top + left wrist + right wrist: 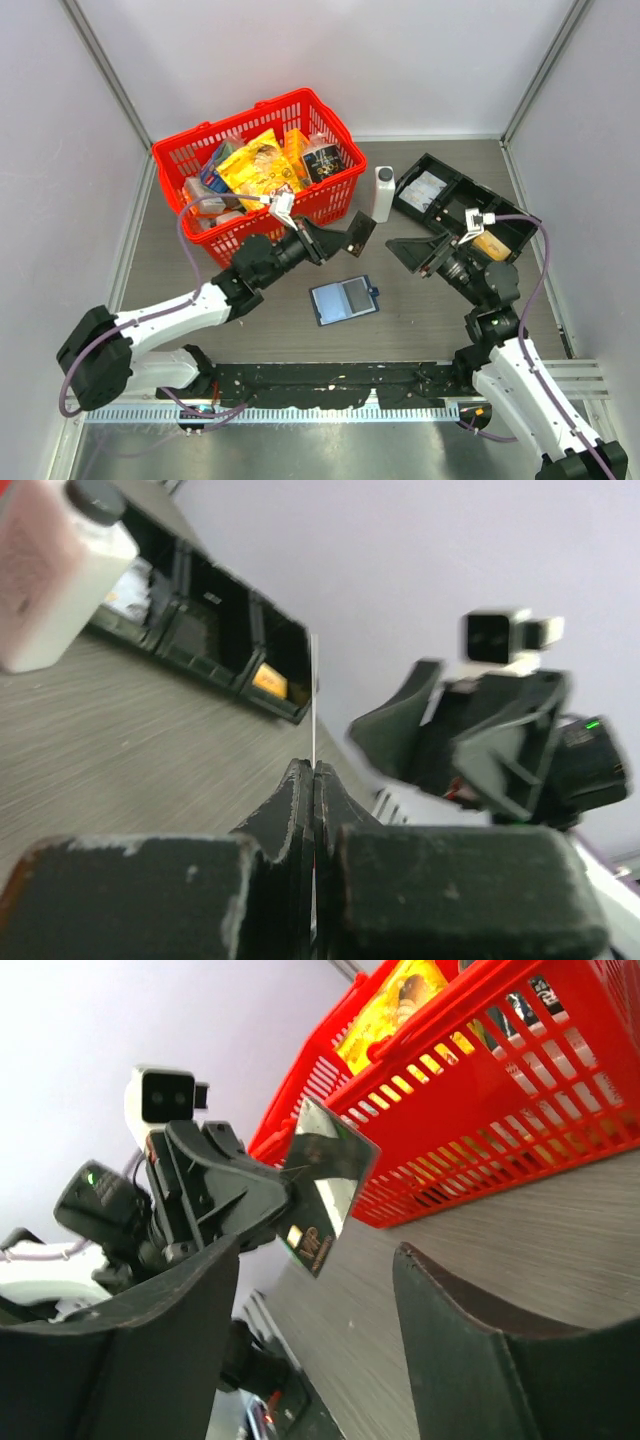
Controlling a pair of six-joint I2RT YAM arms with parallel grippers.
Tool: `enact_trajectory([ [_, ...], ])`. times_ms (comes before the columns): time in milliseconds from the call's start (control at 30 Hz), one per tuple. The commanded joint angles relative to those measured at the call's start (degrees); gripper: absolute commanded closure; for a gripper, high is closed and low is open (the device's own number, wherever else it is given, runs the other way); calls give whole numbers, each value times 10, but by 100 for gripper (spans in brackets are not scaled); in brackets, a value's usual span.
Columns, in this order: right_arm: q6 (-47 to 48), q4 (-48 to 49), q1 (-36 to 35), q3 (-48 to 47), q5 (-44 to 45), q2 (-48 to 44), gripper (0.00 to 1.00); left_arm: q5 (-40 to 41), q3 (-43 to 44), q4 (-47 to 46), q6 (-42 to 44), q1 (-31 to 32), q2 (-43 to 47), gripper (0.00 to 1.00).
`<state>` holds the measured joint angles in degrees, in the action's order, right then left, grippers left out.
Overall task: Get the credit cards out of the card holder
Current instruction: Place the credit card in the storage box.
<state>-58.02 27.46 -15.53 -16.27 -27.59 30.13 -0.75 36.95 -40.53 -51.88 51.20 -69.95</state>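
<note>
The navy card holder [344, 299] lies open on the table between the arms, its pale sleeves up. My left gripper [332, 243] is shut on a dark glossy credit card [361, 233] and holds it above the table, right of the basket. In the left wrist view the card [314, 695] shows edge-on as a thin line between the closed fingers. In the right wrist view the same card [322, 1195] faces the camera, with gold print. My right gripper [415, 256] is open and empty, facing the left one. An orange-gold card [489, 246] lies in the black tray.
A red basket [335, 190] full of packets stands at the back left. A white bottle [383, 193] stands right of it. A black compartment tray [440, 180] with white packets sits at the back right. Walls enclose the table on three sides.
</note>
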Motion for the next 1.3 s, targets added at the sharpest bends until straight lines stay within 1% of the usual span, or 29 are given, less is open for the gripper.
enact_trajectory([
  [0,223,-173,0,-130,-68,2,31,-123,47,197,115,-33,45,100],
  [133,329,-268,0,-198,-112,21,31,-163,110,379,255,-34,64,100],
  [167,356,-271,1,-205,-139,30,31,-173,122,420,290,-34,68,100],
  [200,368,-302,0,-224,-154,39,31,-190,139,447,320,-34,70,100],
  [267,406,-335,0,-250,-199,60,31,-215,171,512,376,-33,72,100],
  [300,441,-348,0,-260,-227,73,31,-232,188,537,405,-34,72,100],
  [333,456,-380,0,-277,-243,78,32,-248,206,565,439,-34,70,100],
  [367,483,-394,-2,-285,-267,90,31,-267,222,589,462,-34,68,100],
  [400,491,-404,-4,-295,-281,92,31,-287,238,620,486,-34,64,100],
  [467,511,-403,-16,-301,-306,98,31,-323,264,658,531,-34,56,100],
  [567,546,-427,-30,-314,-329,115,31,-369,297,689,565,-34,45,100],
  [700,577,-444,-53,-336,-352,142,31,-426,336,729,590,-34,28,100],
  [833,600,-449,-85,-349,-351,167,32,-448,363,752,608,-33,11,100],
  [967,621,-463,-136,-358,-332,199,40,-455,372,753,608,-33,-1,100],
  [1033,633,-474,-165,-364,-312,215,48,-457,375,758,610,-33,-6,100],
  [1067,642,-479,-167,-366,-309,223,52,-458,377,760,612,-33,-9,100],
  [1100,643,-483,-169,-368,-309,226,62,-458,377,761,613,-33,-9,100],
  [1133,643,-483,-169,-369,-307,230,70,-458,376,764,615,-32,-9,100],
  [1167,644,-483,-170,-368,-297,230,87,-456,372,763,615,-33,-8,100],
  [1200,646,-483,-169,-367,-288,230,95,-448,368,760,615,-33,-5,100],
  [1233,649,-485,-169,-365,-274,228,99,-441,362,756,615,-33,1,100],
  [1267,650,-485,-168,-363,-266,226,99,-423,354,753,615,-34,8,97],
])
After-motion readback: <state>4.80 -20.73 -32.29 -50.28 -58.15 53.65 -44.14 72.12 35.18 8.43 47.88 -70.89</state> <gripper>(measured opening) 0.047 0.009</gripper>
